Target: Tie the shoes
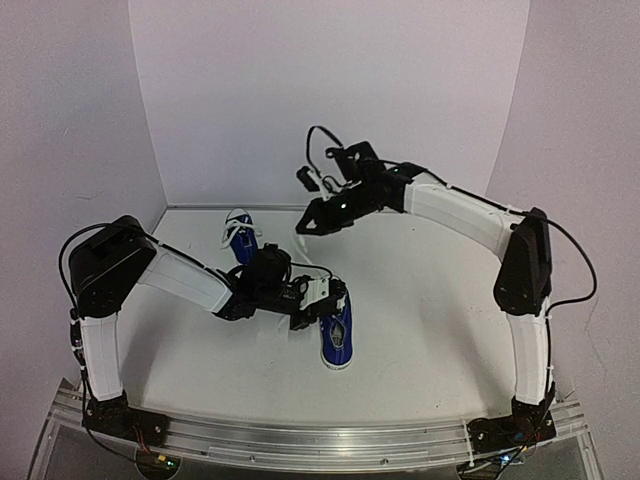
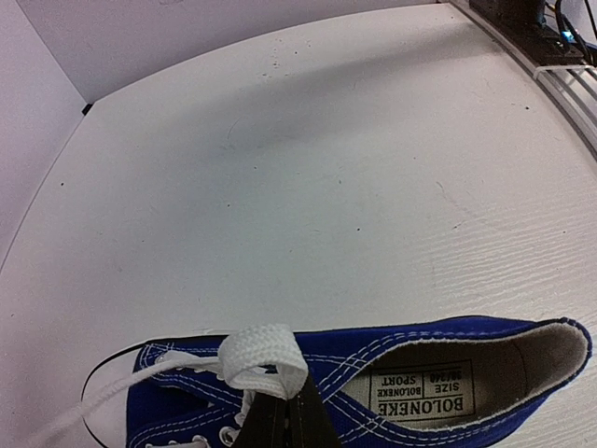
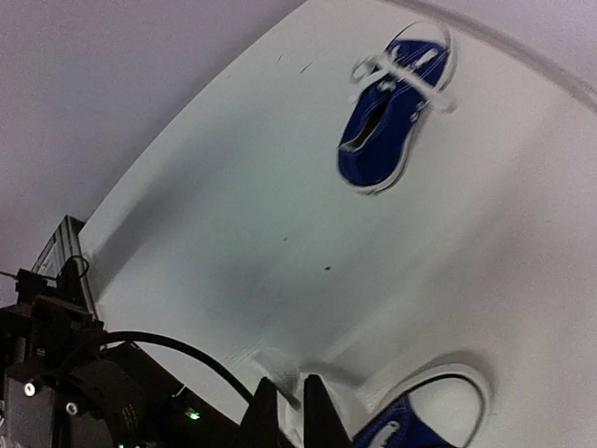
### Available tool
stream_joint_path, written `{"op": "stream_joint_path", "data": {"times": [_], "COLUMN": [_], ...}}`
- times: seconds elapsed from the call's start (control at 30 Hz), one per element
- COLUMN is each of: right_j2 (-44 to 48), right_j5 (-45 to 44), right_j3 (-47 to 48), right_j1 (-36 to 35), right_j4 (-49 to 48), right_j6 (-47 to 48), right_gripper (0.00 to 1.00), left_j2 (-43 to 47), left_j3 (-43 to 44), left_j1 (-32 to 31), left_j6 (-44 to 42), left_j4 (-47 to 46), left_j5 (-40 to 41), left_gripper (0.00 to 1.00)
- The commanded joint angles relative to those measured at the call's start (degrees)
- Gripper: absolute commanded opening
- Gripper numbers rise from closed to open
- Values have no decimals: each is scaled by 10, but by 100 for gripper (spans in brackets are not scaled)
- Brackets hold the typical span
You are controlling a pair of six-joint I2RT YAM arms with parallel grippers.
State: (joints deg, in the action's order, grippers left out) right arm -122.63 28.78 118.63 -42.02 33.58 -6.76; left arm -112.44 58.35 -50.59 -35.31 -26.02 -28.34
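Observation:
One blue shoe with a white toe cap lies mid-table, heel toward the near edge. My left gripper is low at its lacing, shut on a folded loop of white lace, which drapes over the left gripper's tips above the shoe's opening. My right gripper is raised above the table behind the shoe. In its wrist view the right gripper is shut on a blurred white lace end. The second shoe lies at the back left; it also shows in the right wrist view.
White walls enclose the table at the back and both sides. The left arm lies low across the left half of the table. The right arm spans high from the right side to the middle. An aluminium rail runs along the near edge.

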Motion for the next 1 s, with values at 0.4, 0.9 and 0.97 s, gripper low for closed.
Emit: {"op": "stream_joint_path", "data": {"times": [0.4, 0.9, 0.97], "right_j2": [209, 248, 239], "right_j5": [52, 144, 142], "right_j3": [-299, -530, -527], "right_j1": [57, 31, 30], "right_j4": [-50, -268, -273], "right_j6": [-41, -164, -164], "right_gripper": [53, 41, 41], "left_j2": [19, 11, 11], "left_j3": [2, 16, 15], "left_j1": [-2, -2, -2], "left_j6": [-13, -12, -12], "left_j4": [-7, 5, 5], "left_j5": [5, 2, 2], "left_gripper": [0, 0, 0]}}
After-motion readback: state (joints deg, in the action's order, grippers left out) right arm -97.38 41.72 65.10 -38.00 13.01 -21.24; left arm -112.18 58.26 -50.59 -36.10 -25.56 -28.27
